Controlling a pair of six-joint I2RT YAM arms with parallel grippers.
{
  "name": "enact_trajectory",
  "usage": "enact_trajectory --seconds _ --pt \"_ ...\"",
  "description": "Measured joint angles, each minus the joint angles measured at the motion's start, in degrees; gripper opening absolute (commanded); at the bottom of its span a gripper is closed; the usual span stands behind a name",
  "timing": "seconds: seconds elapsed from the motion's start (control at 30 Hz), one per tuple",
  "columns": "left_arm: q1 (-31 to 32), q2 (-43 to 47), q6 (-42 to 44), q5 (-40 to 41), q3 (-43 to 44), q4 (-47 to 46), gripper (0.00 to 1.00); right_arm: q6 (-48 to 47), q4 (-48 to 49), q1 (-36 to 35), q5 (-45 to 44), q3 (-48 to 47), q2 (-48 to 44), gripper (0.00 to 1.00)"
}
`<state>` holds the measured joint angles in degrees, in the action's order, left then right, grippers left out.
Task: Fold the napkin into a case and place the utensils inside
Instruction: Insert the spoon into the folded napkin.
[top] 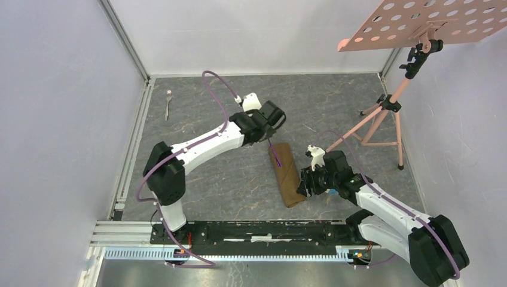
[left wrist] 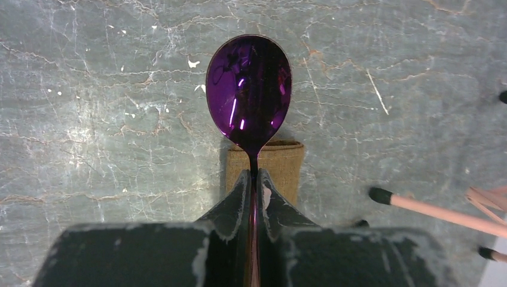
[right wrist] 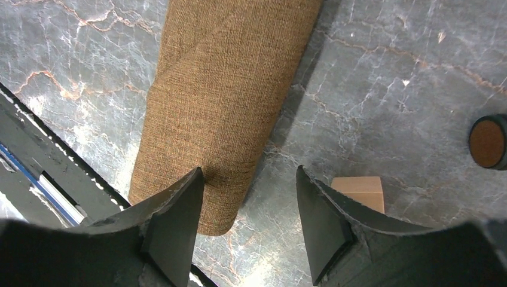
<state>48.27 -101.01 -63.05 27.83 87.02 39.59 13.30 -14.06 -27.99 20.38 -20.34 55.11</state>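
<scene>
With the case (right wrist: pixel 227 101) folded, our left gripper (left wrist: pixel 253 179) pinches the spoon (left wrist: pixel 249 92) over its far end, our right gripper (right wrist: pixel 248 173) gapes empty at its near end, and the fork (top: pixel 168 103) lies unstowed.

spoon (left wrist: pixel 249 89) above case (top: pixel 287 174) far end; fork (top: pixel 168 103) far left

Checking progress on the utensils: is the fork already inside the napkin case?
No, the fork lies alone near the far left corner, well apart from the case.
</scene>
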Motion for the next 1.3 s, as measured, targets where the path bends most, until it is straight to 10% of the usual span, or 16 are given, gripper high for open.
enact_trajectory --seconds 0.47,1.3 --pt "7.48 -8.24 -3.76 13.68 2.29 -0.83 0.02 1.92 3.23 0.04 1.73 2.49 0.09 0.57" --pt "11.43 -12.00 -4.17 10.36 4.85 1.46 0.02 3.37 7.82 0.04 4.04 5.44 0.09 0.41"
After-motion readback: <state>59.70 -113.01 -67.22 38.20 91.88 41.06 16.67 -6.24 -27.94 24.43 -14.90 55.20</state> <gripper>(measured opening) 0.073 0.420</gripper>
